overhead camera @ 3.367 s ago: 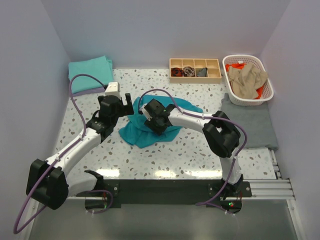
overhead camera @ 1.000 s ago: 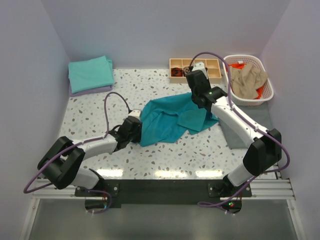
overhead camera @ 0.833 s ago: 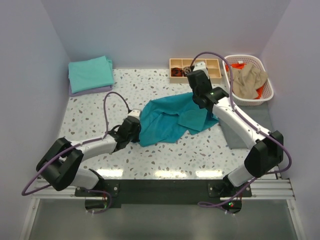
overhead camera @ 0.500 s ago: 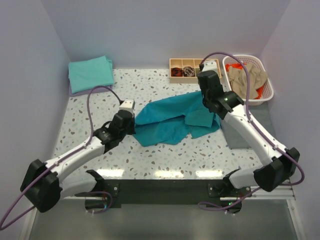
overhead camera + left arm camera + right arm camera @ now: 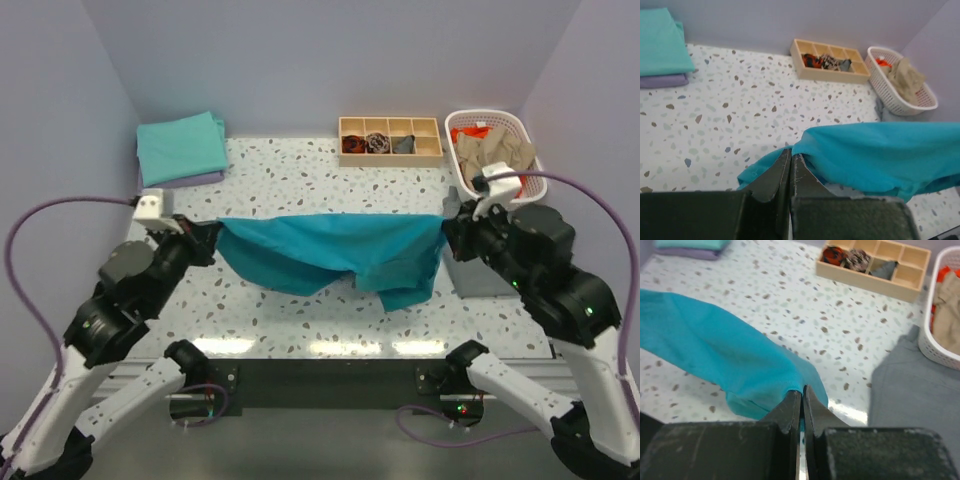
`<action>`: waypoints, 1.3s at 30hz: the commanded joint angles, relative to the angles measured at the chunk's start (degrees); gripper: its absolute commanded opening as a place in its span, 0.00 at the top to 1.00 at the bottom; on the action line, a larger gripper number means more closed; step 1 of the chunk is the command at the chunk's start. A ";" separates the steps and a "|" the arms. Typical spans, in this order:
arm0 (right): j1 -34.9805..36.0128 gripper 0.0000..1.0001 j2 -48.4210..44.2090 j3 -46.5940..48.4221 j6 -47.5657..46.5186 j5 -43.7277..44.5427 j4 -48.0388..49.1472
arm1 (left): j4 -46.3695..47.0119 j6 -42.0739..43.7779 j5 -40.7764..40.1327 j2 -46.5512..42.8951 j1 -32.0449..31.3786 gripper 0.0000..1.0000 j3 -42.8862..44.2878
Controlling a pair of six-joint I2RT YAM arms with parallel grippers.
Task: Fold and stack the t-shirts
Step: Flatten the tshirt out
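Between left claw [image 5: 211, 232] and right claw [image 5: 447, 222] hangs t-shirt [image 5: 330, 246].

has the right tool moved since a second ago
Yes. Gripping the teal t-shirt, the right tool has gone from beside the wooden tray rightward and nearer, to just in front of the white basket.

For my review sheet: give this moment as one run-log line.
left jaws: shut on deep teal fabric t-shirt | right jaws: shut on it | t-shirt: stretched between arms, sagging
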 commanded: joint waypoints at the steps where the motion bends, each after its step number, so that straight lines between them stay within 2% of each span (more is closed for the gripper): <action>1: -0.02 1.00 -8.07 4.78 2.14 -15.54 -4.81 | -7.41 -1.65 3.17 -5.44 -0.29 1.00 8.08; 7: -0.02 1.00 -12.12 12.69 3.47 -24.32 -8.59 | -11.89 -1.30 7.74 -7.83 -0.29 1.00 17.39; 8: -0.02 1.00 -12.30 13.74 3.56 -24.95 -8.77 | -13.03 -1.29 7.84 -7.65 -0.21 1.00 21.58; 11: -0.02 0.97 -11.78 13.84 4.44 -22.24 -8.68 | -16.55 -1.21 7.14 -6.77 -0.12 1.00 28.89; 14: 0.06 0.98 -8.18 10.95 4.87 -18.21 -8.68 | -20.15 -1.38 4.16 -4.31 -0.12 1.00 32.17; 18: 0.06 1.00 -2.29 2.08 6.10 -11.97 -3.78 | -17.36 -2.35 1.07 -0.98 -0.12 1.00 25.42; 22: -0.02 1.00 3.49 -8.03 8.73 -1.95 4.32 | -11.29 -4.45 -0.07 4.38 -0.12 1.00 12.62; 25: -0.02 1.00 9.99 -12.69 9.09 3.42 10.38 | -4.27 -5.77 -4.89 9.22 -0.12 1.00 3.57; 26: -0.02 1.00 11.85 -14.45 8.92 4.74 12.13 | -0.33 -6.04 -8.74 11.40 -0.12 1.00 1.78; 28: -0.02 1.00 18.94 -15.34 8.48 9.31 16.62 | 3.12 -6.22 -14.37 13.78 -0.03 1.00 -2.26; 31: -0.20 1.00 26.00 -13.86 8.39 15.99 19.97 | 7.78 -5.00 -19.12 18.36 1.46 1.00 -3.94; 33: -0.37 1.00 32.15 -12.01 7.26 19.33 22.33 | 10.68 -4.55 -20.02 21.35 4.97 1.00 -5.43; 34: -0.55 0.99 34.70 -10.78 7.16 22.65 22.17 | 12.87 -4.02 -17.41 22.23 6.81 1.00 -5.97; 35: -0.64 0.77 38.64 -8.42 6.81 24.77 22.17 | 14.28 -4.02 -16.08 23.54 10.13 1.00 -6.67; 37: -1.69 0.49 42.70 -4.12 6.02 28.81 20.95 | 19.10 -2.88 -15.11 24.69 11.83 1.00 -9.22; 38: -2.13 0.28 45.16 -3.31 5.93 29.70 20.94 | 20.70 -2.44 -15.54 26.17 12.18 1.00 -9.75; 39: -2.74 0.22 45.88 -2.34 6.10 29.71 20.16 | 22.19 -1.57 -15.45 27.06 12.28 1.00 -10.36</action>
